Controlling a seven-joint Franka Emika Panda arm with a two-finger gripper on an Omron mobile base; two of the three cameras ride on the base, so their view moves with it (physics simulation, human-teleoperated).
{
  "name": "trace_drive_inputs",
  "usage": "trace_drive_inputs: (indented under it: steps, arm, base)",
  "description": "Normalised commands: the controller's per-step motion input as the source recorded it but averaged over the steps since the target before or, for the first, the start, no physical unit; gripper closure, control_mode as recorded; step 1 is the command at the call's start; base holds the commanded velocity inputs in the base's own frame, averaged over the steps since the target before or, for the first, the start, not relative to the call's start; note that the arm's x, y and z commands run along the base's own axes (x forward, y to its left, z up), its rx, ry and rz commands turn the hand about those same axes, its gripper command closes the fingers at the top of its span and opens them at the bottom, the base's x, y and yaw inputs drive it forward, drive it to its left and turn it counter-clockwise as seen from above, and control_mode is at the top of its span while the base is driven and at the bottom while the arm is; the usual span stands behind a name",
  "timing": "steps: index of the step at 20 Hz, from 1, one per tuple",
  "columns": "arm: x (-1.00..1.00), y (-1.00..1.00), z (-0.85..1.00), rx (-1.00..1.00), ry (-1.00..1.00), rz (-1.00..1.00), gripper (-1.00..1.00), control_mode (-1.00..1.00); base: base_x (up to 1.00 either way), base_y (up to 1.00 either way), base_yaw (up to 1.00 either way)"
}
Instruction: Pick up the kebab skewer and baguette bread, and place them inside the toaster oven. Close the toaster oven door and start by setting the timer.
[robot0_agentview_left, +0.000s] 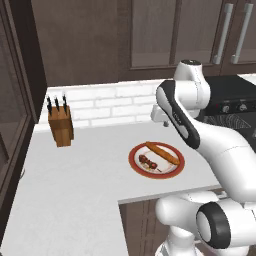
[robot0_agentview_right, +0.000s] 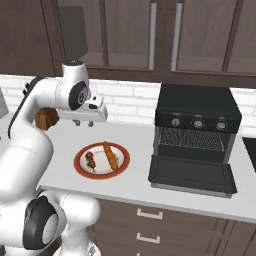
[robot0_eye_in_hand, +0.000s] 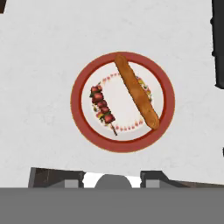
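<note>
The kebab skewer and the orange-brown baguette bread lie side by side on a red-rimmed plate on the white counter. My gripper hovers well above the plate, pointing down, open with nothing between its fingers. To the right stands the black toaster oven, its door dropped open and its wire rack showing.
A wooden knife block stands at the back left by the brick wall. Dark cabinets hang above. The counter's front edge runs just in front of the plate. The oven's knobs sit along its top front.
</note>
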Motion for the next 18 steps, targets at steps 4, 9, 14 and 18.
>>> trace_drive_inputs:
  steps: [4,9,14,18]
  arm:
    - [-0.28,-0.07,0.0,0.0,-0.06,0.0,-1.0,-1.0]
    - [-0.76,-0.82,-0.01,0.0,-0.19,0.0,-1.0,-1.0]
    - [-0.48,-1.0,-0.12,0.02,-0.21,0.0,-1.0,-1.0]
    - [-0.29,-1.0,-0.16,0.0,-0.28,0.0,-1.0,-1.0]
  base:
    - [0.0,0.0,0.0]
    - [0.0,0.0,0.0]
    - [0.0,0.0,0.0]
    - [0.0,0.0,0.0]
